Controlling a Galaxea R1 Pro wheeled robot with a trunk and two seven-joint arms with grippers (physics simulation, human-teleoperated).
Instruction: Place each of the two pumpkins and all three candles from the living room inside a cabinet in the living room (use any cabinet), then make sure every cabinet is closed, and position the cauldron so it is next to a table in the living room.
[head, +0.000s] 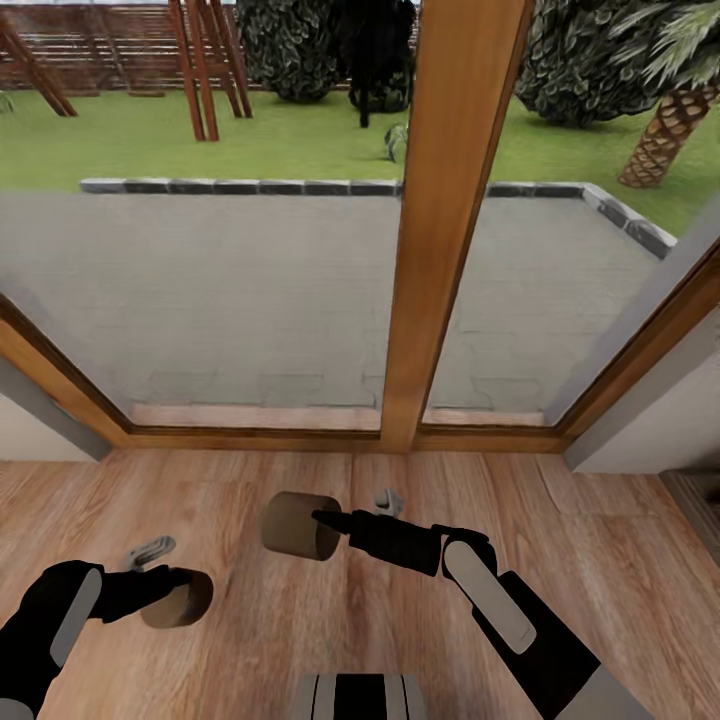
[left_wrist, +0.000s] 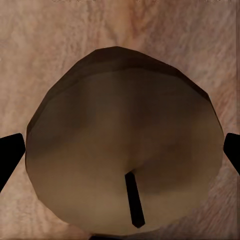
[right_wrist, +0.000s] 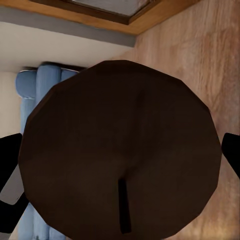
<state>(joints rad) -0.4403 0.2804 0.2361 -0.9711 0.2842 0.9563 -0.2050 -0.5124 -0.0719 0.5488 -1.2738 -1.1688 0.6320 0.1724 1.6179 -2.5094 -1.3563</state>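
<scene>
Carrying two candles, left end effector closed on one candle and right end effector closed on another candle, both above the wooden floor near the window; judged transit step, next requires turning toward the cabinet.

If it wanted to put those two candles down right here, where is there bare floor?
Bare wood floor runs between the window frame and the arms, and on toward the right wall. It is crowded only near the left gripper with its candle and the right gripper with its candle.
</scene>
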